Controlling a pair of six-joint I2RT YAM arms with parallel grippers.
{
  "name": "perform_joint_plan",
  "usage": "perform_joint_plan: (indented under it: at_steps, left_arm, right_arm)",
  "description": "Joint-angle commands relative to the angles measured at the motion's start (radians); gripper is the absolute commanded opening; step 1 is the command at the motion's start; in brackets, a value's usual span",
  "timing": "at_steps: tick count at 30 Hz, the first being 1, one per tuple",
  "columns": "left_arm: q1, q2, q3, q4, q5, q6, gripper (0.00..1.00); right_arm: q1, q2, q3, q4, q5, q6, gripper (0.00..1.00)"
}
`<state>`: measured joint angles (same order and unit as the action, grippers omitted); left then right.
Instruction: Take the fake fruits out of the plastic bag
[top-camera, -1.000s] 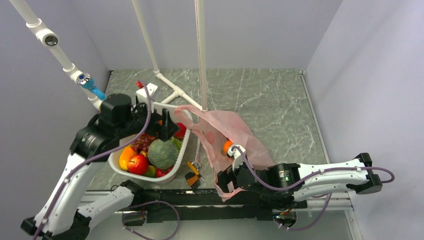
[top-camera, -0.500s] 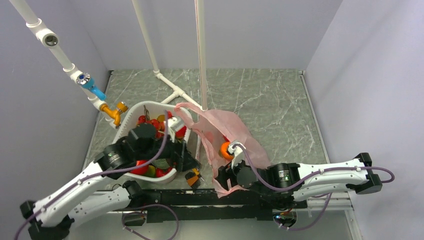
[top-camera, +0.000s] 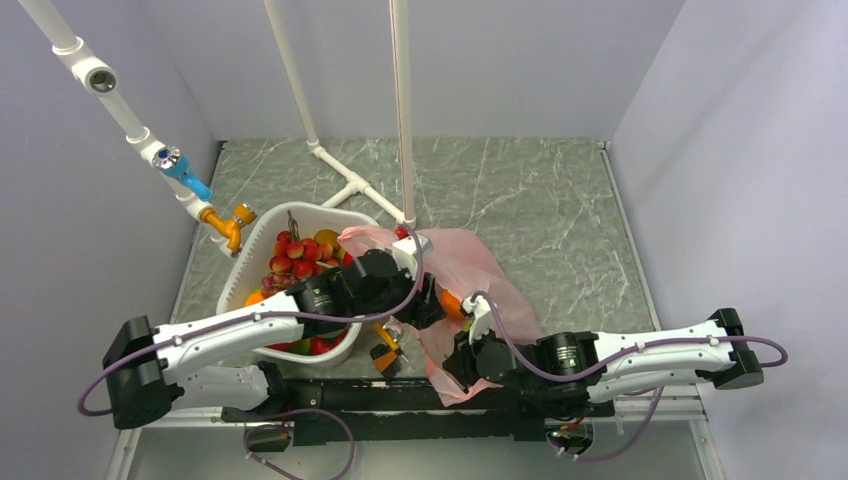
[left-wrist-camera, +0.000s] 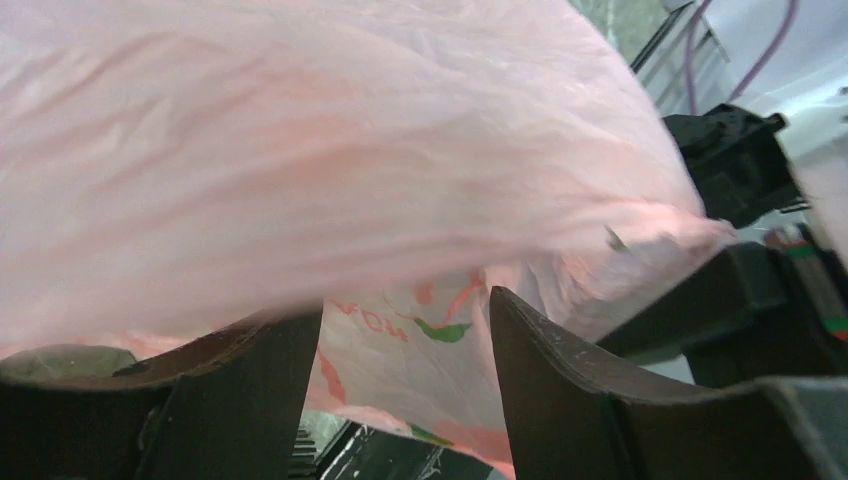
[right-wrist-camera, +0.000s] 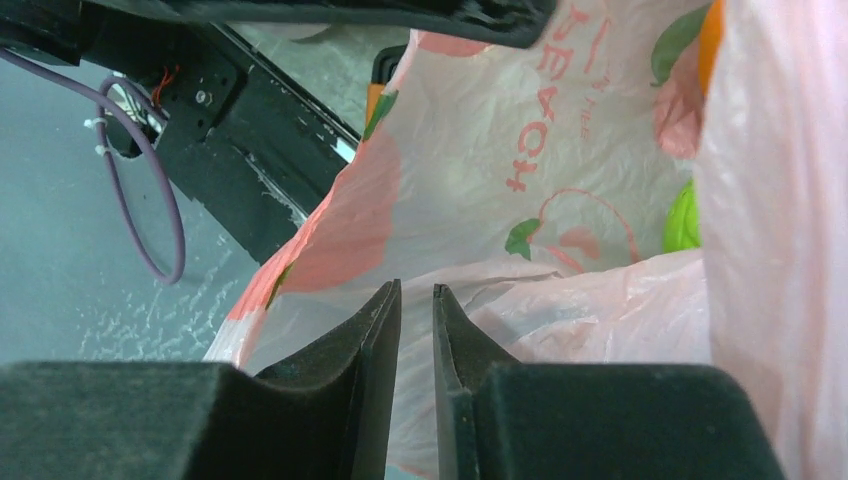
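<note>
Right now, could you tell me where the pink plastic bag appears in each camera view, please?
Top external: the pink plastic bag lies at centre, just right of the white basket.
Left wrist: the bag fills the upper frame.
Right wrist: the bag fills the centre and right.
Shared landmark: the bag's red printed lettering, in both wrist views; not readable from above.
</note>
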<state>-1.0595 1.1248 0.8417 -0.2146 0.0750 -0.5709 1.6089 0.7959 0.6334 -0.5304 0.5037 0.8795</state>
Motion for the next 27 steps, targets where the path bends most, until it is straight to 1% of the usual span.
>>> perform_joint_plan:
  at_steps: [1, 3, 5, 7, 10, 11, 12, 14, 17, 19, 27]
  left_arm:
    - [-0.033, 0.067, -0.015, 0.132, -0.110, 0.007, 0.72]
    - [-0.038, 0.112, -0.011, 0.139, -0.141, 0.027, 0.77]
    - [-0.041, 0.174, 0.021, 0.133, -0.166, 0.045, 0.78]
    - [-0.044, 0.229, 0.052, 0.119, -0.191, 0.043, 0.77]
    - [-0.044, 0.293, 0.062, 0.145, -0.216, 0.026, 0.70]
    - [-0.043, 0.314, 0.062, 0.156, -0.221, 0.018, 0.71]
    - [-0.044, 0.335, 0.065, 0.168, -0.224, 0.017, 0.74]
    - [-0.043, 0.382, 0.084, 0.177, -0.226, 0.018, 0.83]
    - [-0.044, 0.450, 0.133, 0.170, -0.236, 0.025, 0.90]
    - [-0.044, 0.484, 0.156, 0.170, -0.246, 0.022, 0.99]
    - [-0.043, 0.635, 0.274, 0.152, -0.287, 0.056, 0.99]
  right_arm:
    - [0.004, -0.031, -0.018, 0.017, -0.012, 0.055, 0.20]
    - [0.002, -0.039, -0.034, 0.016, -0.010, 0.063, 0.18]
    - [0.004, -0.048, -0.047, 0.012, -0.012, 0.073, 0.16]
    - [0.005, -0.058, -0.056, 0.001, -0.012, 0.086, 0.15]
    - [0.004, -0.081, -0.059, -0.033, 0.002, 0.108, 0.15]
    - [0.003, -0.091, -0.059, -0.048, 0.008, 0.112, 0.15]
    - [0.005, -0.103, -0.061, -0.056, 0.013, 0.114, 0.15]
    - [0.004, -0.129, -0.064, -0.072, 0.022, 0.119, 0.14]
    - [0.004, -0.156, -0.074, -0.080, 0.027, 0.121, 0.14]
    - [0.003, -0.164, -0.078, -0.082, 0.030, 0.120, 0.14]
    - [0.004, -0.138, -0.062, -0.082, 0.040, 0.109, 0.13]
